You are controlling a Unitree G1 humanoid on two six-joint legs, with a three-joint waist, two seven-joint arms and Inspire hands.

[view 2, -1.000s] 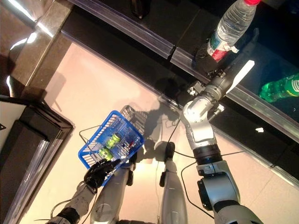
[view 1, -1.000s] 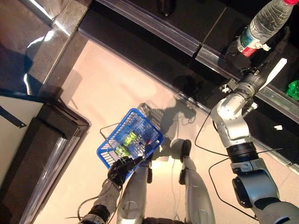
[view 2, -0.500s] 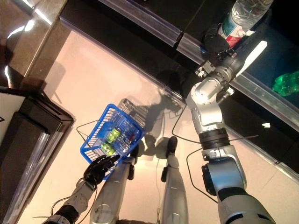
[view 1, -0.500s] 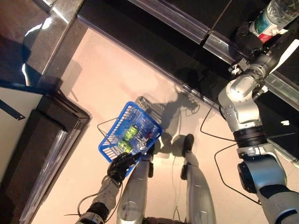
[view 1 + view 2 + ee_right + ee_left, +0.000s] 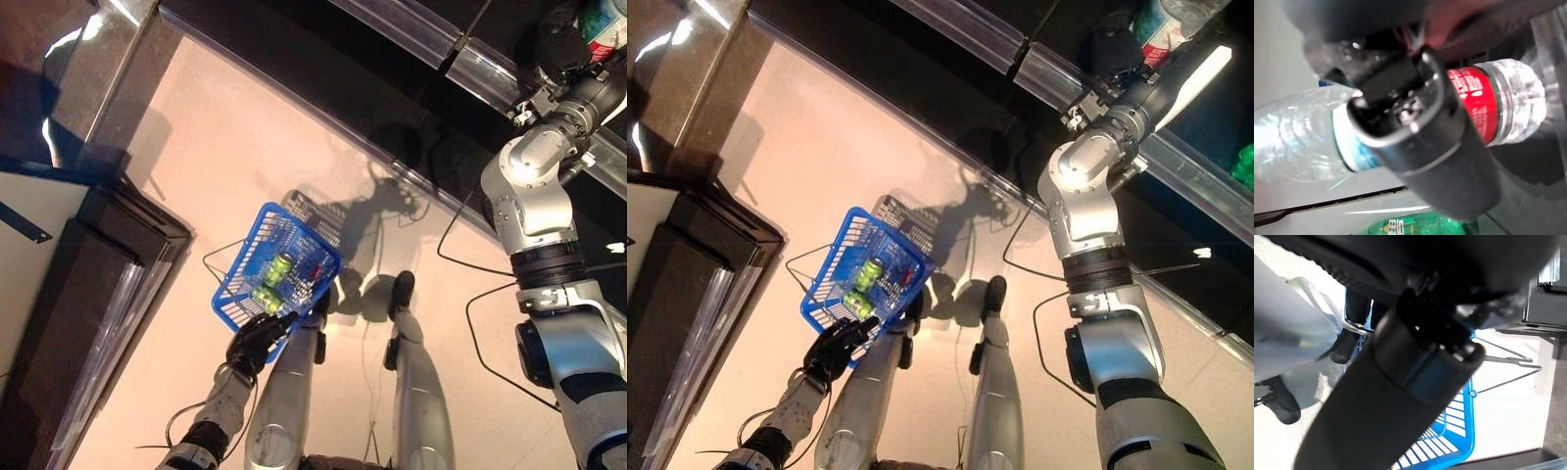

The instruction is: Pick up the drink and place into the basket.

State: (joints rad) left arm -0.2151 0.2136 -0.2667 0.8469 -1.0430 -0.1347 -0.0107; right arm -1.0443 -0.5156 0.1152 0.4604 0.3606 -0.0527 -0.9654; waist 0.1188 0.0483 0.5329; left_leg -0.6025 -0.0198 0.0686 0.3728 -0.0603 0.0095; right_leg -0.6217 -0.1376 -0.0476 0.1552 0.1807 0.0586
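Note:
A clear water bottle (image 5: 1484, 105) with a red and blue label stands on the dark shelf at the top right, also seen as bottle (image 5: 1161, 20). My right hand (image 5: 1114, 44) is on it, with its thumb (image 5: 1420, 142) curled across the label. A blue wire basket (image 5: 279, 279) hangs low at centre, with two green cans (image 5: 271, 282) inside. My left hand (image 5: 255, 343) is curled on the basket's near rim; its thumb (image 5: 1400, 377) shows over the blue basket (image 5: 1459, 431) and its wire handles.
A green bottle (image 5: 1415, 226) stands beside the water bottle on the shelf, seen as green bottle (image 5: 1246, 162). The shelf's clear front rail (image 5: 970, 34) runs diagonally across the top. A dark cabinet (image 5: 88, 323) stands at the left. Pale floor (image 5: 225, 147) lies between them.
The camera has shifted, so the shelf sits higher in view. My right hand has moved forward to the bottle. The left hand and basket hold steady.

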